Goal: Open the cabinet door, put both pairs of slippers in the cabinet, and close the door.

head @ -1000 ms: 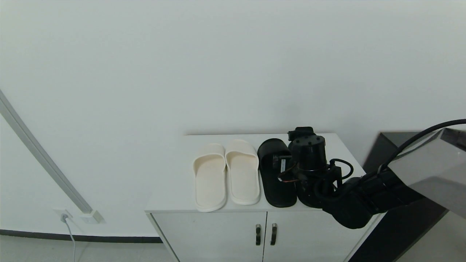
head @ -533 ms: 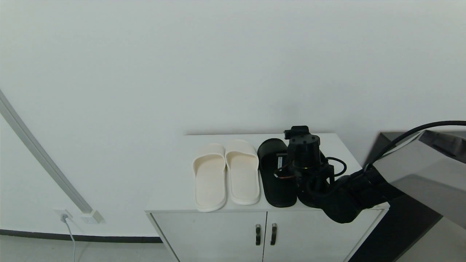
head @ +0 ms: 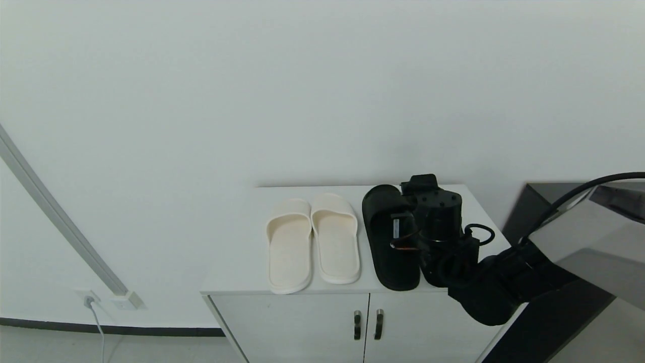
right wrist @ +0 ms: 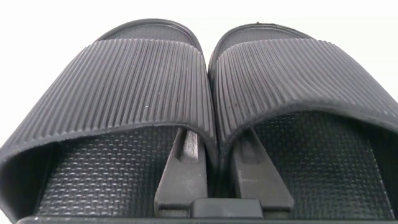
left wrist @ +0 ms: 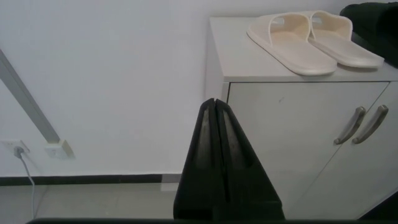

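Observation:
A pair of black slippers (head: 390,237) lies at the right end of the white cabinet's top (head: 237,275); my right arm's wrist covers the right one. In the right wrist view, my right gripper (right wrist: 214,149) has one finger (right wrist: 183,168) inside each black slipper (right wrist: 137,81) and is shut on their two touching inner walls. A pair of white slippers (head: 312,242) lies side by side to their left. Both cabinet doors are shut, handles (head: 368,324) meeting in the middle. My left gripper (left wrist: 214,155) is held level, shut and empty, in front of the cabinet's left edge.
A dark piece of furniture (head: 549,201) stands right of the cabinet. The wall runs close behind. A slanted grey conduit (head: 50,212) leads to a wall socket with a cable (head: 88,301) low on the left. Floor left of the cabinet is bare.
The right arm has shifted to the right, and the black slippers have moved with it, away from the white pair and seemingly a little upward. The white slippers stayed put.

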